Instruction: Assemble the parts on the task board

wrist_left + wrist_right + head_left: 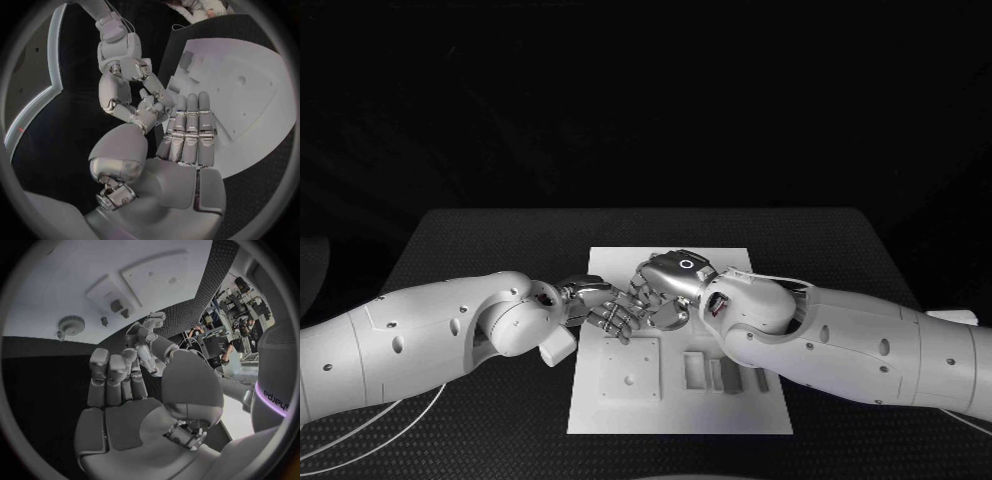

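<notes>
The board lies mid-counter. Above its middle the left hand and right hand are met, fingers curled together; whether a part is clamped cannot be told.

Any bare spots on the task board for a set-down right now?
Task board: the near strip below the square plate and slotted blocks is bare, as is the far edge. Middle is crowded: left hand and right hand meet there.

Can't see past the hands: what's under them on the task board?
Both the left hand and right hand hover over the task board centre, hiding it; nearer, a square plate and small blocks show.
</notes>
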